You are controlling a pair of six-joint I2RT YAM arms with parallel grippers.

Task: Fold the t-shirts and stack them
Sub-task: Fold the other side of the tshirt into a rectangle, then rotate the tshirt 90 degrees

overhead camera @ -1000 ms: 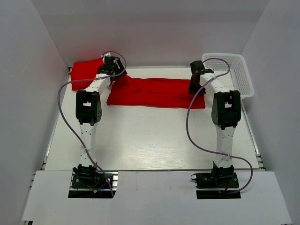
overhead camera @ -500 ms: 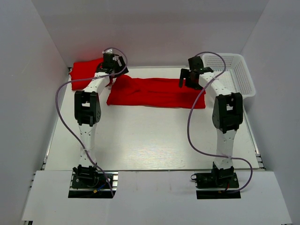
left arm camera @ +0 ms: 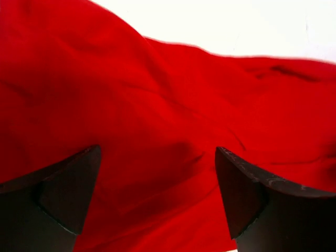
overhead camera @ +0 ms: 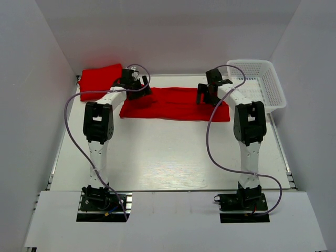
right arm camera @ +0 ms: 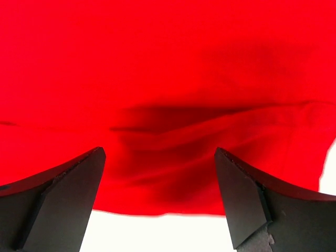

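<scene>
A red t-shirt (overhead camera: 173,104) lies folded into a long strip across the far middle of the table. A second red t-shirt (overhead camera: 100,80) lies folded at the far left. My left gripper (overhead camera: 140,90) is open just above the strip's left end; red cloth (left arm camera: 157,131) fills its wrist view between the fingers. My right gripper (overhead camera: 203,94) is open over the strip's right part; its wrist view shows the cloth (right arm camera: 168,105) and its edge against the white table. Neither holds anything.
A white lattice basket (overhead camera: 265,84) stands at the far right, beside the right arm. White walls close in the table on the left, back and right. Purple cables loop from both arms.
The right gripper opened wider; the left stayed open. The left moved right, the right moved left, each now over the cloth. The strip lies flat.
</scene>
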